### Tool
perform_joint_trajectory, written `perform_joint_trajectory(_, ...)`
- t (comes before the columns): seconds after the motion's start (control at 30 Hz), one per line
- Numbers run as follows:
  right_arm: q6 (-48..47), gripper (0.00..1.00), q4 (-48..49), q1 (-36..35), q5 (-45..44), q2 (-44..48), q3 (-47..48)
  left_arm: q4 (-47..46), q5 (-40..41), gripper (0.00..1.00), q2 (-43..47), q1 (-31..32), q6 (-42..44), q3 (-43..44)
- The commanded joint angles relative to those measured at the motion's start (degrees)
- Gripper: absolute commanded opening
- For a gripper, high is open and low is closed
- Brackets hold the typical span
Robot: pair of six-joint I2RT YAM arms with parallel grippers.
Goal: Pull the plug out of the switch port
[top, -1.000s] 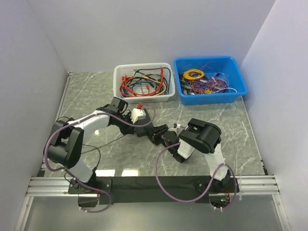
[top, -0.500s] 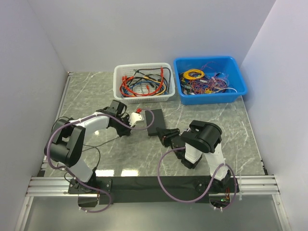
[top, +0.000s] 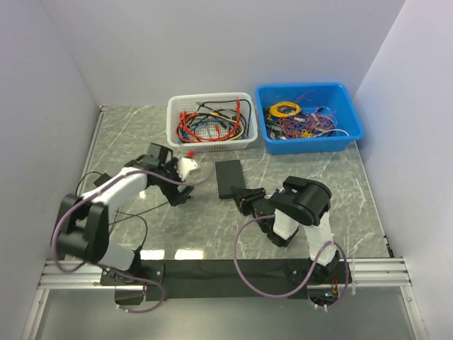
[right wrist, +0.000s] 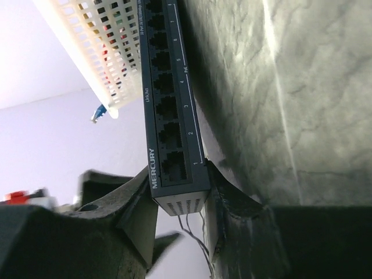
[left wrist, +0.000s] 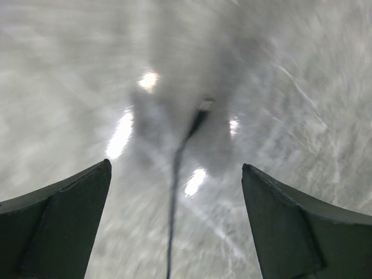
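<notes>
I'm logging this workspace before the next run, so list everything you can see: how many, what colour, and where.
Switch: one, matte black, middle of the table, near end clamped by the right gripper; the ports seen in the right wrist view are empty.
Cable with plug: one, black, lying on the table below the left gripper, not held.
Basket: one, white mesh, far side, holding red, orange and black cables.
Bin: one, blue, far right beside the basket, holding tangled wires.
Table: one, grey marble.
Left gripper: one, open, left of the switch.
Right gripper: one, shut on the switch.
</notes>
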State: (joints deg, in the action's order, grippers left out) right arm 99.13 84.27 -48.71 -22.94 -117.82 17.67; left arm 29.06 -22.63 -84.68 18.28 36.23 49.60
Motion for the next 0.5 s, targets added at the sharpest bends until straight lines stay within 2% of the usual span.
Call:
perform_joint_trajectory(0.0,-2.4,0.2,-16.3,0.1,4.1,2.7,-1.1,-1.2,-0.1,0.99,8.1,-3.7,-6.2,1.5)
perform_joint_trajectory(0.17,-3.8,0.42,-21.5,-0.2,6.9,5.2,-1.1,-3.8,9.1,0.99,14.8,-15.4,-11.4,1.1)
perform_joint_trajectory(0.2,-3.9,0.46,-22.6,-0.1,7.7,5.3,-1.1,-4.3,13.1,0.99,15.3,-18.1,-10.6,0.3)
perform_joint_trajectory(0.3,-5.2,0.52,-27.7,-0.2,12.0,6.2,-0.1,-5.5,17.0,0.99,16.1,-25.5,-4.8,-2.7)
perform_joint_trajectory(0.37,-8.0,0.53,-30.6,-0.1,15.2,6.9,1.0,-4.5,16.7,0.99,14.1,-29.9,-1.3,-1.9)
perform_joint_trajectory(0.4,-8.6,0.55,-34.0,-0.2,15.8,7.9,1.2,-2.7,15.7,0.99,13.0,-35.0,-1.0,-0.9)
perform_joint_trajectory(0.47,-9.6,0.56,-36.5,-0.1,15.4,9.5,1.0,-1.2,10.2,0.99,8.5,-40.3,-3.7,3.4)
